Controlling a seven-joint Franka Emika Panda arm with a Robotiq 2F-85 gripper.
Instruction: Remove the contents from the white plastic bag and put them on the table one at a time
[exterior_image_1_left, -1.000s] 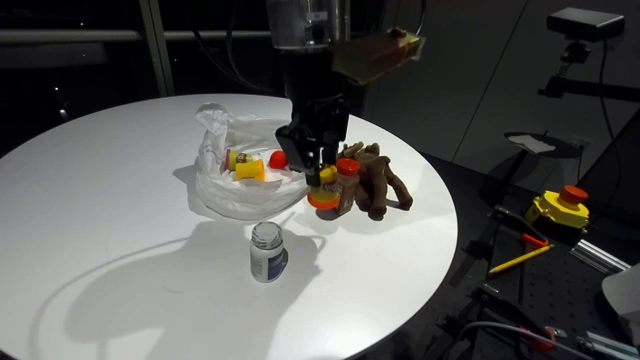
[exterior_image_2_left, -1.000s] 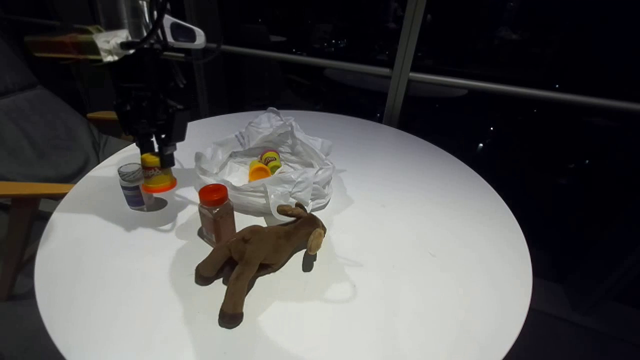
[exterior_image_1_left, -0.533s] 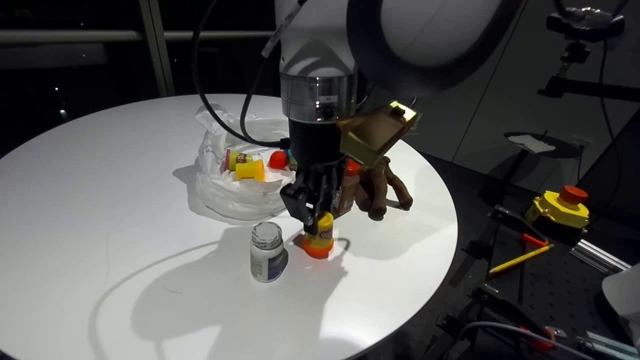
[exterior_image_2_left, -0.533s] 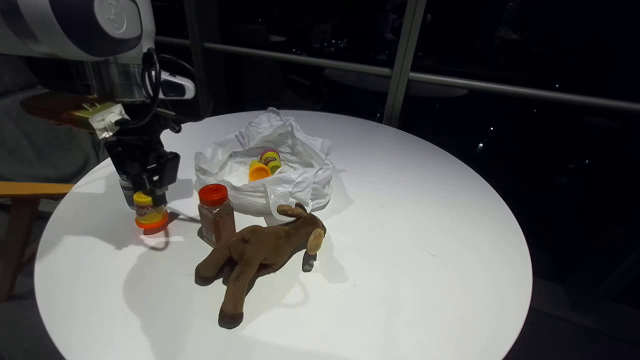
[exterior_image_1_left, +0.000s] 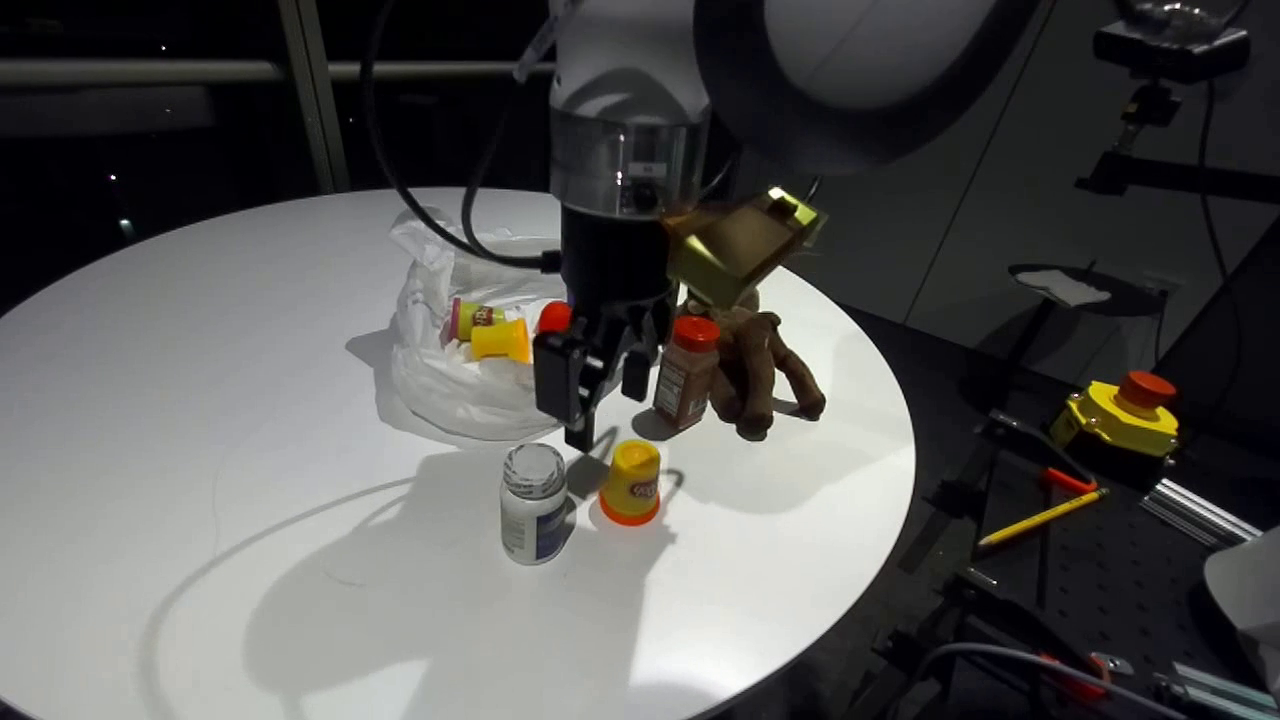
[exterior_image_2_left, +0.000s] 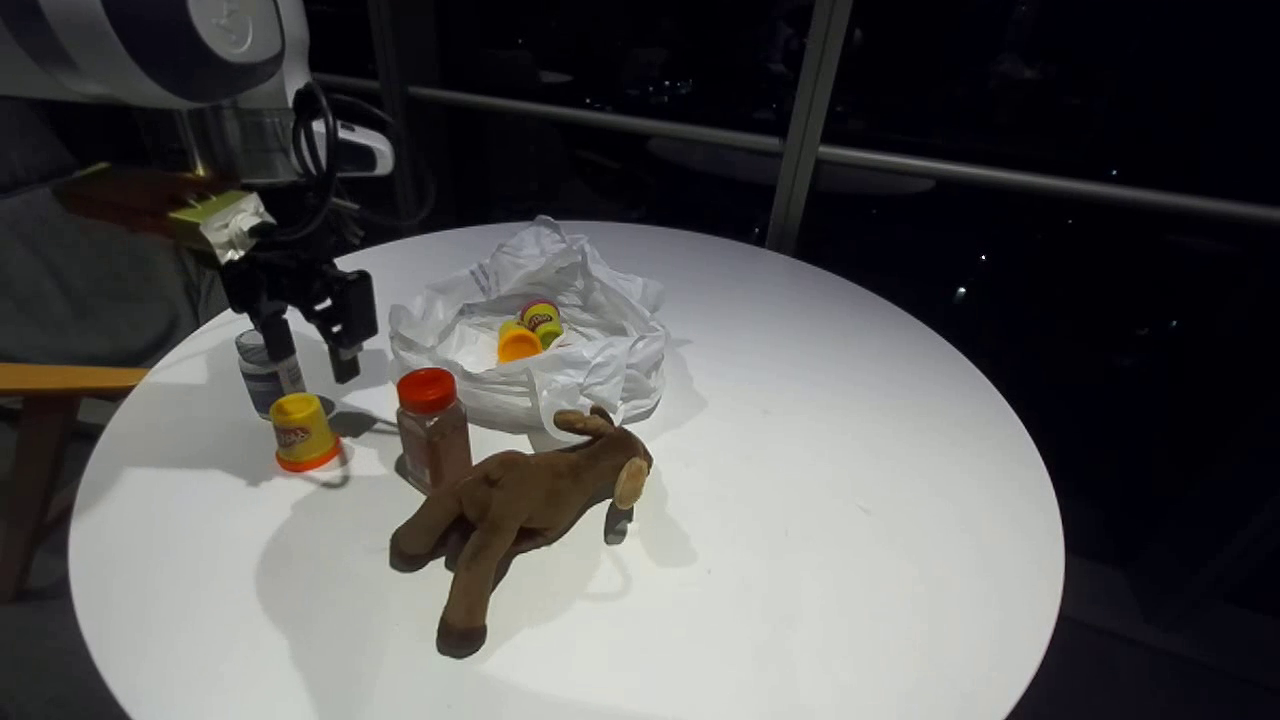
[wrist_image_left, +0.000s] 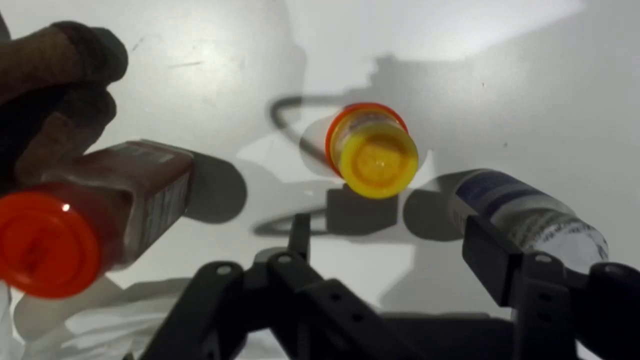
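You have the hand (exterior_image_2_left: 315, 356) spread, holding nothing, over the worktop (exterior_image_2_left: 800, 500); the yellow tub (wrist_image_left: 375, 155) stands on its orange lid below the hand, touching no finger. That tub reads as delivered. The white bottle (exterior_image_1_left: 533, 512) stands near the hand on one side, the red-capped shaker (exterior_image_2_left: 433, 430) near it on the opposite side, and past the shaker from the hand lies the brown plush animal (exterior_image_2_left: 530, 485). If all four belong to the bag, which you cannot prove from here, you are probably around halfway.

What is left sits in the white plastic bag (exterior_image_2_left: 600, 395), slack-mouthed and a little apart from the hand: a yellow-orange tub (exterior_image_1_left: 500, 341), a pink-lidded tub (exterior_image_2_left: 541, 318) right beside it, and a red piece (exterior_image_1_left: 553, 317) showing at the hand's edge in an exterior view. More may hide behind the hand, so you cannot settle the count.

Under the hand your worktop is round, white and unevenly lit. Well apart from the hand, the room is dark: black windows crossed by a metal rail (exterior_image_2_left: 1000, 177), a wooden armrest (exterior_image_2_left: 70, 379), and a yellow box (exterior_image_1_left: 1115, 420) with a red button beside a yellow pencil (exterior_image_1_left: 1042, 518)
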